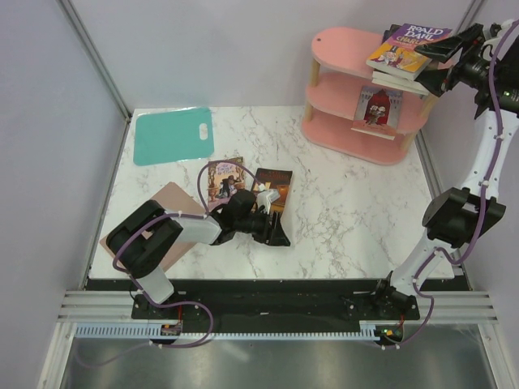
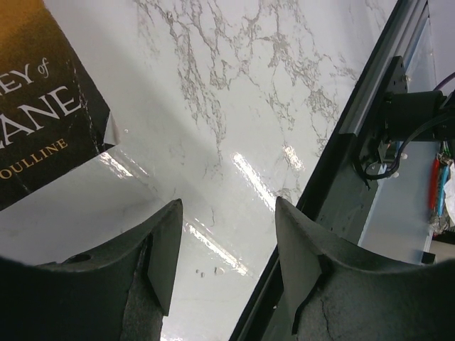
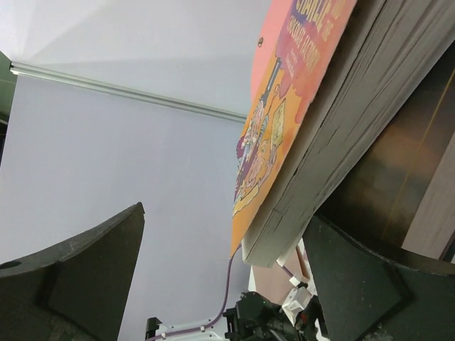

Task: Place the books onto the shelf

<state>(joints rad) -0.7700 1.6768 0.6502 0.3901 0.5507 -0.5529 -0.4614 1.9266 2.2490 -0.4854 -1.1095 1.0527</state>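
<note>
Roald Dahl book (image 1: 408,47) rests topmost on the shelf (image 1: 340,39).
Right gripper (image 1: 444,63) spread wide about its edge; left gripper (image 1: 280,235) parted, empty.

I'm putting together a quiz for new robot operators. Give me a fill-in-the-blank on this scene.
1. The Roald Dahl book lies on the ___ tier of the shelf.
2. The right hand beside it has its jaws ___.
3. The teal mat lies at the far ___ corner of the table.
4. The left hand, near the dark book, holds ___.

Missing words: top; open; left; nothing.
</note>
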